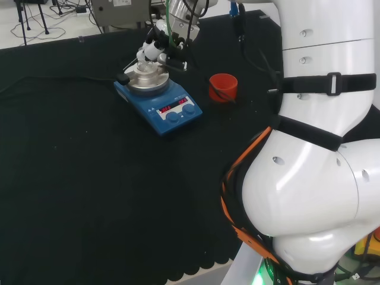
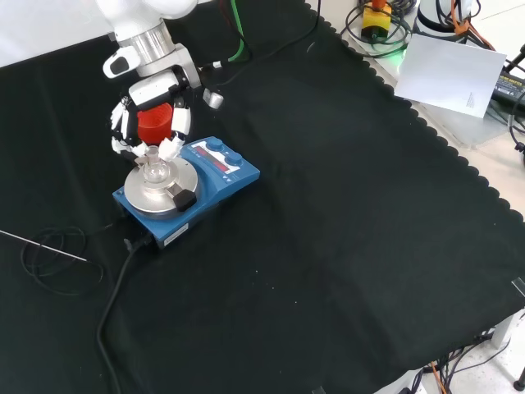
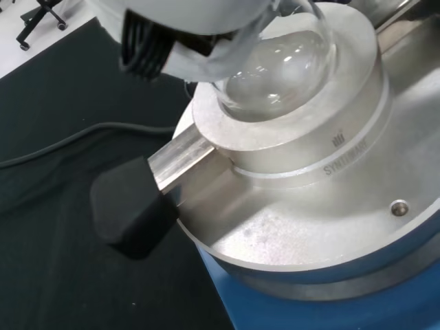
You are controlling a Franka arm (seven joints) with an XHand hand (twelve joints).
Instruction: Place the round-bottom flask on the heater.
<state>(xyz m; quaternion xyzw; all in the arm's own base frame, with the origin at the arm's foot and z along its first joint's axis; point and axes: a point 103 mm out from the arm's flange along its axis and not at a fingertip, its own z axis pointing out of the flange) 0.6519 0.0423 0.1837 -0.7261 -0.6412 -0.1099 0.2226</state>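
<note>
Round-bottom flask seated in heater block; lettering legible; fingers alongside.

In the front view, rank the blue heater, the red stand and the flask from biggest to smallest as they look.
1. Blue heater, clearly largest.
2. Red stand, partly behind the hand.
3. Round-bottom flask, smallest, though clear glass makes its outline unsure.

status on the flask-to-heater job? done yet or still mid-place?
Mostly done: the wrist view shows the round-bottom flask with its bulb seated in the metal block on the blue heater. The red stand sits bare beside it. In hand: the hand is over the flask, fingers down around its neck; whether they grip it is hard to tell. Left: let go and retreat.
</note>
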